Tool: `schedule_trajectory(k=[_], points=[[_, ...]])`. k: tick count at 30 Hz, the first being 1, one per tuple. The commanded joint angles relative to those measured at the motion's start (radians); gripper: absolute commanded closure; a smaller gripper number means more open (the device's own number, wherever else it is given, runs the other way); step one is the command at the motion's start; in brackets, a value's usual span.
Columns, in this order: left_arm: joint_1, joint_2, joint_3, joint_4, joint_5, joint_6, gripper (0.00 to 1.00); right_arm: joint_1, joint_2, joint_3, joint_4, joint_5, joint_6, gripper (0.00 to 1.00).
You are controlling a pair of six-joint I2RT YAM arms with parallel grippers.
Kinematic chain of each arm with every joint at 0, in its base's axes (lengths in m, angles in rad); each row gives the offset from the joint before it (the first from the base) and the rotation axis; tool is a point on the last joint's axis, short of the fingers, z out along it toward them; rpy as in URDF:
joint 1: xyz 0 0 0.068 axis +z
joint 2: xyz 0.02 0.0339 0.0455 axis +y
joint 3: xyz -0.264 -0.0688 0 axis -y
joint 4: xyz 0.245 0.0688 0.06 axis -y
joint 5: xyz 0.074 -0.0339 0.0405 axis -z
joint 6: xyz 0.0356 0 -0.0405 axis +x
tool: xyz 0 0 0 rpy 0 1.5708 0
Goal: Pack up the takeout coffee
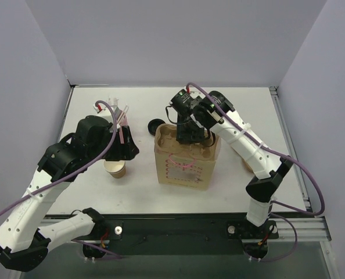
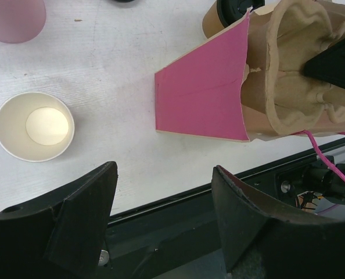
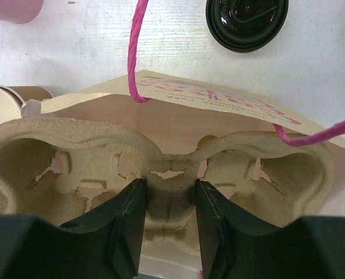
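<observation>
The jaws of the left gripper (image 2: 164,168) are hanging spread wide over the tabletop (image 2: 114,70), near a lidless cup (image 2: 34,127). The jaws of the right gripper (image 3: 169,186) are pinching the middle ridge of the pulp carrier (image 3: 74,145) sitting in the paper bag (image 1: 181,168). The takeout coffee (image 3: 247,23) is standing just beyond the bag.

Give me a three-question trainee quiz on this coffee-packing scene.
1. Where does the takeout coffee stand?
2. The right gripper is shut on: A) the takeout coffee B) the cup carrier C) the paper bag
3. True or false: the left gripper is open and empty.
Key: 1, on the table beside the paper bag, not in the cup carrier; 2, B; 3, true.
</observation>
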Motion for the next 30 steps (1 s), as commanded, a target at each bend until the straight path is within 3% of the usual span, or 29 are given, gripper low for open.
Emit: schedule_trajectory(k=[1, 7, 21, 30], points=[[0.006, -0.01, 0.002, 0.019, -0.005, 0.012, 0.24, 0.018, 0.015, 0.036, -0.18, 0.045, -0.002, 0.7], [0.004, -0.007, -0.003, 0.022, 0.001, 0.009, 0.24, 0.02, 0.014, 0.1, -0.231, 0.058, 0.009, 0.7], [0.004, -0.004, -0.006, 0.019, 0.021, -0.003, 0.24, 0.023, -0.051, -0.123, -0.252, 0.138, 0.064, 0.7], [0.006, 0.004, 0.009, 0.013, 0.016, 0.006, 0.24, 0.023, -0.012, -0.119, -0.211, 0.127, 0.047, 0.71]])
